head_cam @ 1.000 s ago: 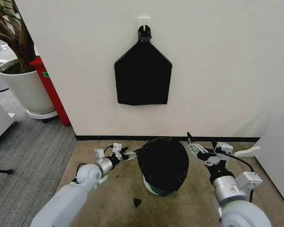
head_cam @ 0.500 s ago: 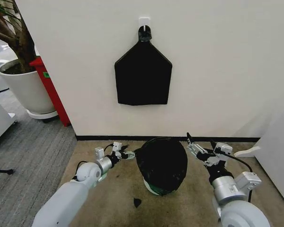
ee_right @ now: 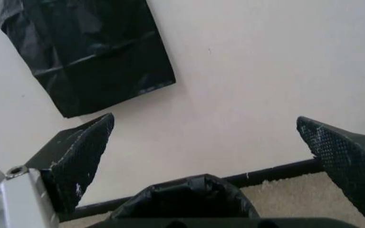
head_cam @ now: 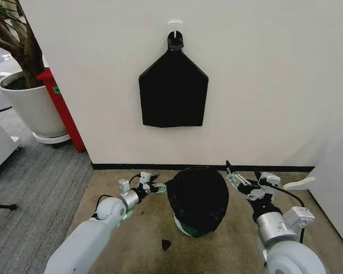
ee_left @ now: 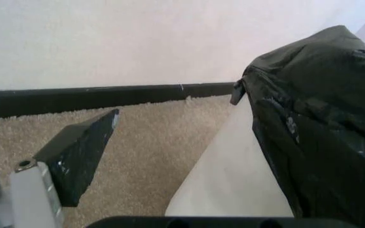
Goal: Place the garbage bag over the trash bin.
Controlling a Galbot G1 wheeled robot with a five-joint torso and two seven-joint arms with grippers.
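Garbage bag is draped over the trash bin on the beige carpet, close to the black baseboard at the wall. From the head view the bag covers nearly all of the bin, with just a sliver of white and a green edge poking out at the bottom front.

The left wrist view gives what the head camera can't: the bin's bare white side with the bag's crinkled edge hanging down beside it. Left end effector reaches in from the robot's left, forearm low over the carpet, tips right at the bag's edge. Its fingers are spread apart, and the far one sits hard against the plastic, but it isn't pinching anything.

Right end effector hovers just beside the bag on the other side, wrist angled up and forward, fingers wide apart with nothing between them. Its wrist view looks past the bag's top up to the flat black bundle hanging on the wall.

A small black scrap lies on the carpet in front of the bin.
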